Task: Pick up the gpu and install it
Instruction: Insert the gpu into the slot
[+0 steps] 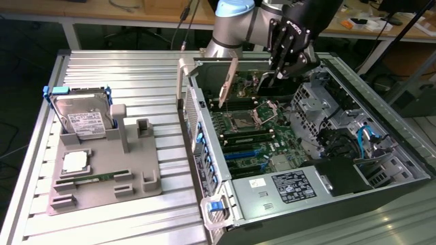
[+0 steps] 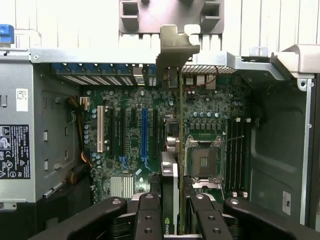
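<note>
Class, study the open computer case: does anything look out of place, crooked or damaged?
Nothing looks damaged or spilled. The gpu hangs upright in the gripper above the motherboard, not seated in a slot; the processor socket sits empty.

One mark that can be partly read is a small green-and-white logo (image 2: pixel 166 227) on the edge of the gpu (image 2: pixel 170 192); its white letters begin "nv" and the rest runs out of the picture. The power supply (image 1: pixel 246 194) carries a black-and-white label (image 1: pixel 294 186) in the exterior view, and in the wrist view a black label (image 2: pixel 14 150) with rows of small signs and a small white sticker (image 2: pixel 21 99), all in print too fine to read. The white label (image 1: pixel 87 122) on the hard drive (image 1: pixel 71 104) and the pale sticker (image 2: pixel 286 202) on the case wall (image 2: pixel 275 150) cannot be read either.
</note>
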`<state>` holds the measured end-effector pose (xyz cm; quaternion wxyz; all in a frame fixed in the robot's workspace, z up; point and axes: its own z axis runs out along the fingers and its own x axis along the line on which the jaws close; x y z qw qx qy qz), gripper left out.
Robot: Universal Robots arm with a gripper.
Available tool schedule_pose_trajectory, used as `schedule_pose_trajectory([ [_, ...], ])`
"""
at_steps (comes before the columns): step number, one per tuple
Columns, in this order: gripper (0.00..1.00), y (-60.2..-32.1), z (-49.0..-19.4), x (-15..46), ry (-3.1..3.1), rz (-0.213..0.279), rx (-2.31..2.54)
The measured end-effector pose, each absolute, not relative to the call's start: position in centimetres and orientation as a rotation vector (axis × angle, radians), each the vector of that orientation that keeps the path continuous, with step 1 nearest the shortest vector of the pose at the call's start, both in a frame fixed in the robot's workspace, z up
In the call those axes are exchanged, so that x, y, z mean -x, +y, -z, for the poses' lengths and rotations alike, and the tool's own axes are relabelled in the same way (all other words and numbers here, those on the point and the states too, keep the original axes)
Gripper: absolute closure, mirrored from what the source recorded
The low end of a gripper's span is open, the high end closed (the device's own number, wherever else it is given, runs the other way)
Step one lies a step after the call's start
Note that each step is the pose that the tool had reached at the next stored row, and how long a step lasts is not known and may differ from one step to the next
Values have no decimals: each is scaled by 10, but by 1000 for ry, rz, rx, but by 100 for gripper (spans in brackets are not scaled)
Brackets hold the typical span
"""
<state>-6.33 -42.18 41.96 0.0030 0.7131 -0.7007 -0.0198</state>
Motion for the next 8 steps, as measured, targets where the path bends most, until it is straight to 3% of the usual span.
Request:
schedule_pose_trajectory([
  [8,73,-422,-410,63,-2193,62,-2241],
])
